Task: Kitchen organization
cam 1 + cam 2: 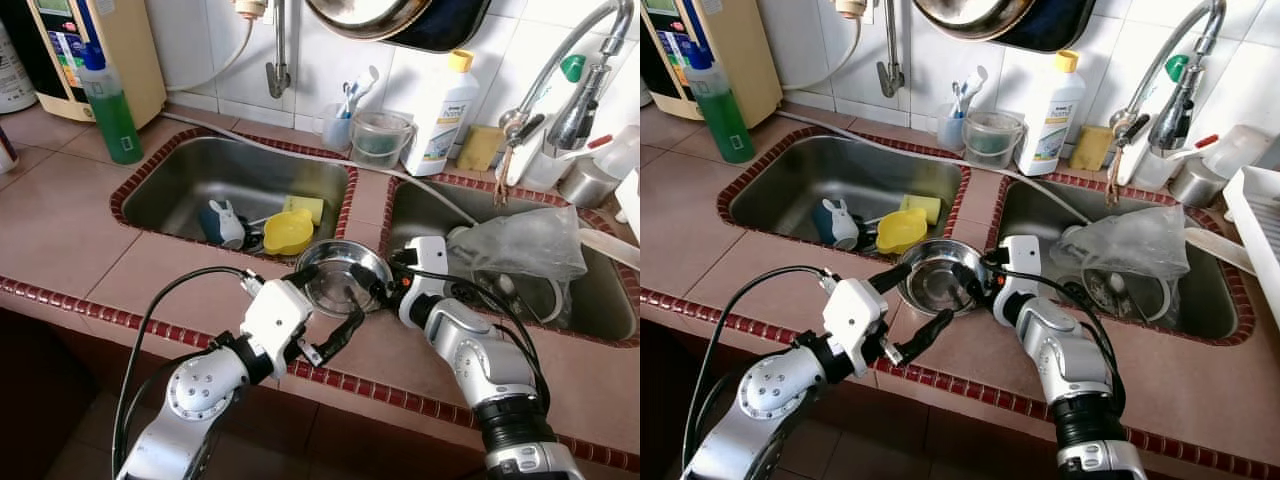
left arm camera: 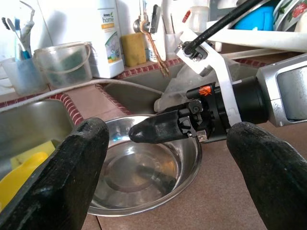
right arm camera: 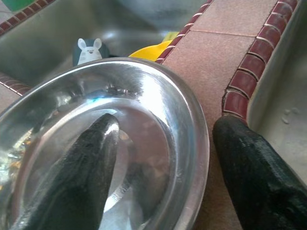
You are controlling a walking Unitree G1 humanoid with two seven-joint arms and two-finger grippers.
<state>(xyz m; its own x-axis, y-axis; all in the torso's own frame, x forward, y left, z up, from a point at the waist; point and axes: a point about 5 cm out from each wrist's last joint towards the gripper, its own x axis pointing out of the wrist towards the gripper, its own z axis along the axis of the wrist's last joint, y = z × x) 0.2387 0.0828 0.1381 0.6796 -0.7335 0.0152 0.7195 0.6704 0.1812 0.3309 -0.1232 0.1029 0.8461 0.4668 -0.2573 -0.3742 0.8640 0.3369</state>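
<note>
Since that steel bowl [image 1: 343, 277] is thin, stiff metal and looks wet and shiny, you'll want to treat it as light but slippery. It sits on the tiled counter [image 1: 70, 225] strip between the two sinks, right at the front edge of the divider, with the left sink [image 1: 190, 185] (yellow cup [image 1: 288, 232] and a little bunny sponge [image 1: 227, 224] down in it) just behind.

Your right gripper [image 1: 372, 290] has its fingers straddling the bowl's rim on the right side: one finger inside the bowl, the other outside on the tile. There's a visible gap around the rim in the right wrist view, so I'd say it's not clamped yet, just bracketing it.

Your left gripper [image 1: 325, 312] is spread wide and holds nothing, hovering at the near left side of the bowl.

The rim is really the only place to pinch. It won't dent or break, but a one-sided rim grip may let it swing or slide out, so squeeze firmly and lift slowly.
</note>
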